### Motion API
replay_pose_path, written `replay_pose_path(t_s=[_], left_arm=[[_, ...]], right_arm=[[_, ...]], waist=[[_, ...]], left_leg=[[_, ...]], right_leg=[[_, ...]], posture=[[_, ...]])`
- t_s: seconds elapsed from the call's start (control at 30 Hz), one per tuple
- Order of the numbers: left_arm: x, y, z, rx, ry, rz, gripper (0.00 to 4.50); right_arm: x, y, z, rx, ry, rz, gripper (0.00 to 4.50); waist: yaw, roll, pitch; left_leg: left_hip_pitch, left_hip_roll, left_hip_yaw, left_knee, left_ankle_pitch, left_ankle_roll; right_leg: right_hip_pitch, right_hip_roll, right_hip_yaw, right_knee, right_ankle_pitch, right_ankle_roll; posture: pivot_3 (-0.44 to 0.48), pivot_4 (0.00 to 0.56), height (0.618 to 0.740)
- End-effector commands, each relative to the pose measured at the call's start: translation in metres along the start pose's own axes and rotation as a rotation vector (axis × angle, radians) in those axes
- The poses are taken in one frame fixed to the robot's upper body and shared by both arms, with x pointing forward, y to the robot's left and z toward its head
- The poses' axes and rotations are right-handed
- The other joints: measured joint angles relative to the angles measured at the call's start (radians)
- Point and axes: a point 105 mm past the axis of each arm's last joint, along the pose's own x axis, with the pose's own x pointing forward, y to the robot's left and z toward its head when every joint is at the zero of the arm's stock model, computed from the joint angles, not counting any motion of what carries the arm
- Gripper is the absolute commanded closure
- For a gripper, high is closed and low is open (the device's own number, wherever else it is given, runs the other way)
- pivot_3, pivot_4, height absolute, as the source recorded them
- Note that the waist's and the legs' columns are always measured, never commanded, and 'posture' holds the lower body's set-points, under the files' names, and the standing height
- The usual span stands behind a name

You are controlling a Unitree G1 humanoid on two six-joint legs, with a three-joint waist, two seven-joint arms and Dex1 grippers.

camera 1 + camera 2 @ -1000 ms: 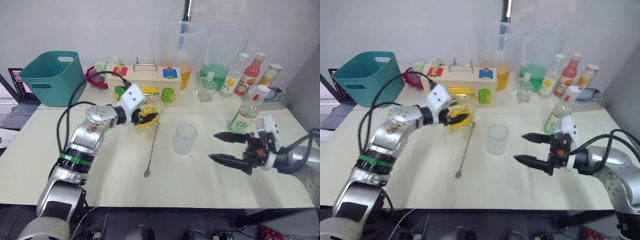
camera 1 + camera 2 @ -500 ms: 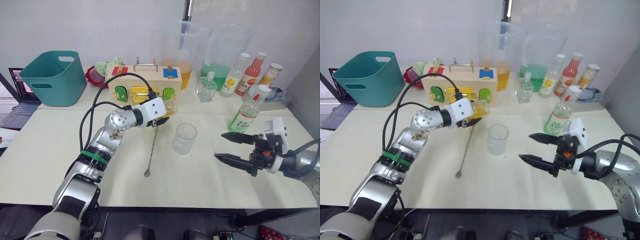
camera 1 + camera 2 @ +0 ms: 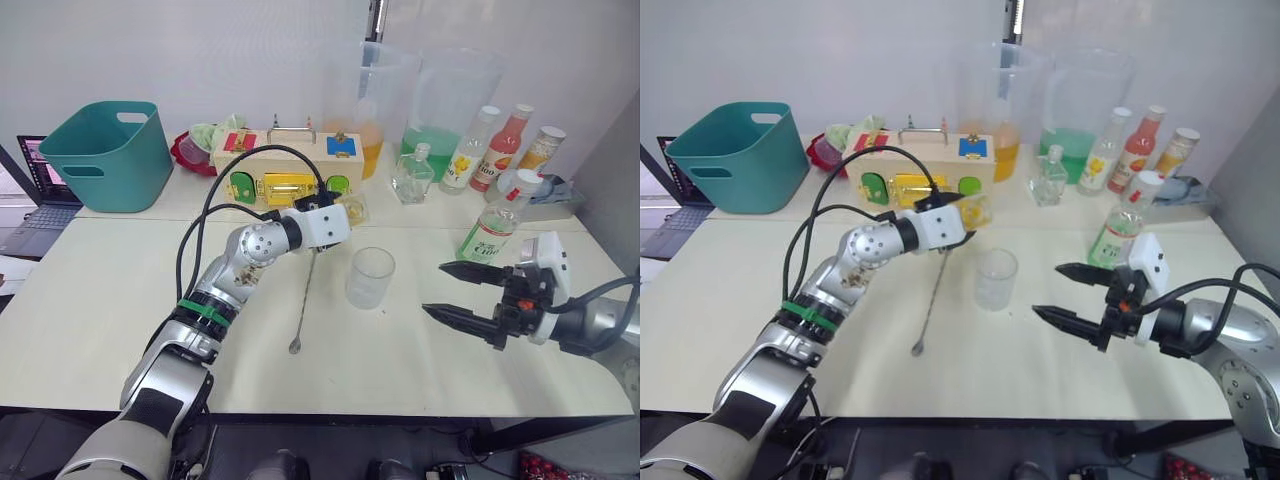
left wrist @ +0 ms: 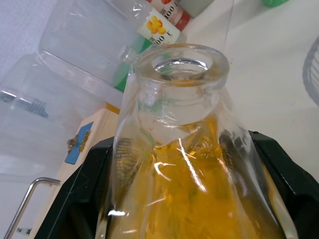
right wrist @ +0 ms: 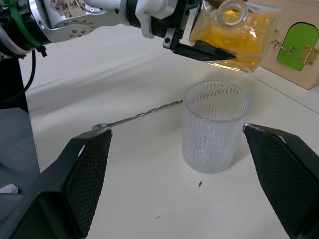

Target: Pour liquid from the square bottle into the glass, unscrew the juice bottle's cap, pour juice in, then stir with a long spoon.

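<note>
Left gripper clamped on the square bottle, tilted with its open neck seemingly just short of the glass on the bench to pour, right gripper spread wide nearby, long spoon lying beside.

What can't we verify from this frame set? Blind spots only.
- Square bottle: its base is cut off at the edge of the left wrist view; the left gripper fingers cover its sides.
- Juice bottle: label text too small in the eye views.
- Long spoon: upper stem hidden behind the left gripper.
- Right gripper: fingers apart, holding nothing.
</note>
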Motion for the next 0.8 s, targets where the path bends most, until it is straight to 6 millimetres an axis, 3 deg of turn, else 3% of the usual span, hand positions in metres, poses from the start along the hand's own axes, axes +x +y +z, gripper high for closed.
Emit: replay_pose_path(t_s=[0.03, 0.3, 0.8], left_arm=[[0.0, 0.031, 0.033, 0.096, -0.12, 0.123, 1.7], [0.005, 0.023, 0.041, 0.285, -0.149, 0.141, 1.7], [0.009, 0.013, 0.053, 0.451, -0.203, 0.165, 1.7]], right_arm=[[0.002, 0.005, 0.01, -0.026, -0.025, 0.015, 0.03], [0.003, 0.005, 0.01, -0.012, -0.023, 0.011, 0.03], [0.0, 0.005, 0.01, -0.002, -0.017, -0.007, 0.03]], waist=[[0.0, 0.0, 0.0], [0.002, 0.0, 0.0], [0.002, 0.0, 0.0]], left_leg=[[0.0, 0.0, 0.0, 0.0, 0.0, 0.0], [-0.002, 0.0, 0.0, 0.002, -0.001, 0.002], [-0.002, 0.0, 0.0, 0.003, -0.002, 0.003]], right_leg=[[0.0, 0.0, 0.0, 0.0, 0.0, 0.0], [0.0, 0.0, 0.0, 0.0, 0.0, 0.0], [-0.001, -0.001, 0.0, 0.0, 0.0, 0.001]], posture=[[0.0, 0.15, 0.74], [0.0, 0.15, 0.74], [0.0, 0.15, 0.74]])
